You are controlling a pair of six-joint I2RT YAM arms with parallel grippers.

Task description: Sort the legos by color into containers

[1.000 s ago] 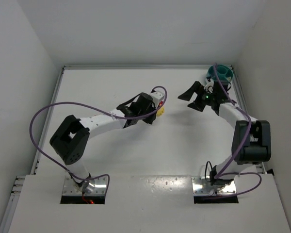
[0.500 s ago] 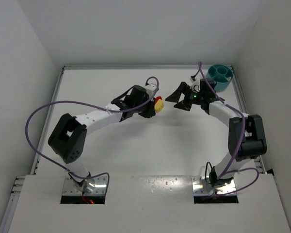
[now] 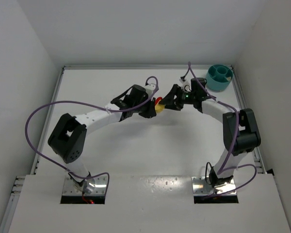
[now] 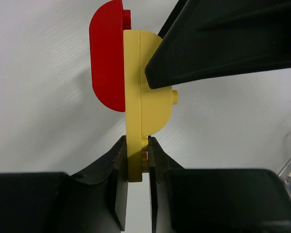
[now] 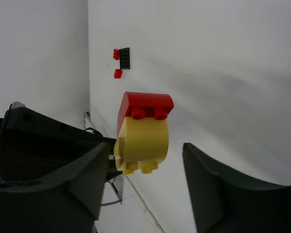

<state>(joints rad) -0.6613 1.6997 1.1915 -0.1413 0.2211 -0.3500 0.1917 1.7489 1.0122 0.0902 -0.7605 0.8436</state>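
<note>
My left jaws were clenched on the lower edge of the yellow brick (image 4: 145, 121), holding it on edge above the tabletop (image 3: 184, 145). The red brick (image 4: 109, 58) was still studded onto its left face. These two colours belong in different compartments, so I judged they had to be pulled apart before either could be dropped.

The change was on my right side. A second ago my right arm hung beside the teal bowl (image 3: 219, 77) with its jaws spread wide. It had since swung across to meet my left arm in mid-table, and the jaws were narrowing as it came. They were not yet clamped. One right finger (image 4: 223, 43) pressed against the yellow brick's free face. In the right wrist view the joined pair sat between the two fingers, close to one and clearly apart from the other. A handover or a pull-apart looked to be the step in hand.

Farther off, a small black brick (image 5: 124, 58) lay on the tabletop with a red bit touching it and another red bit just beside it, none of them sorted yet.

Farthest, the bowl stood at the far right corner, well apart from both jaws. I could not tell what its compartments held.
</note>
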